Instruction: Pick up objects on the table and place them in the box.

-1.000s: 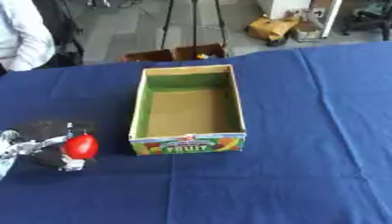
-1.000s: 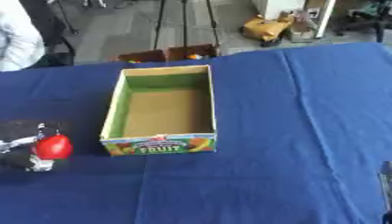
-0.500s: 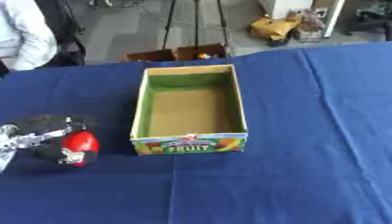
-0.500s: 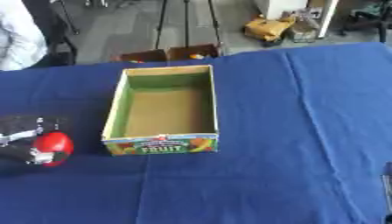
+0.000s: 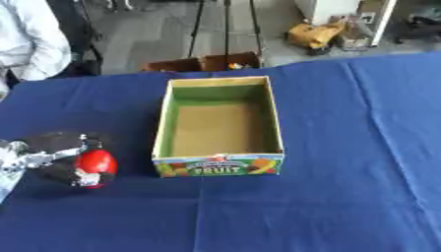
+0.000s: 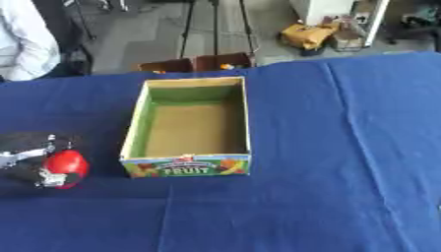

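Red and glossy, the round fruit-like object (image 5: 96,163) sat near the worktop's left edge, level with the printed front wall of the box (image 5: 217,166) and clearly apart from it. Judging by its smooth shine, it was probably rigid, light and somewhat slippery, so a hold wrapping its widest part from opposite sides would suit it best. The left hand (image 5: 57,159) already held it that way: dark fingers curled over and around the object, the thumb side pressing near its lower face. The forearm entered low from the left edge, lying almost flat above the blue cloth of the worktop (image 5: 344,162). Inside, the box showed a bare brown floor. The right hand appeared in neither view.
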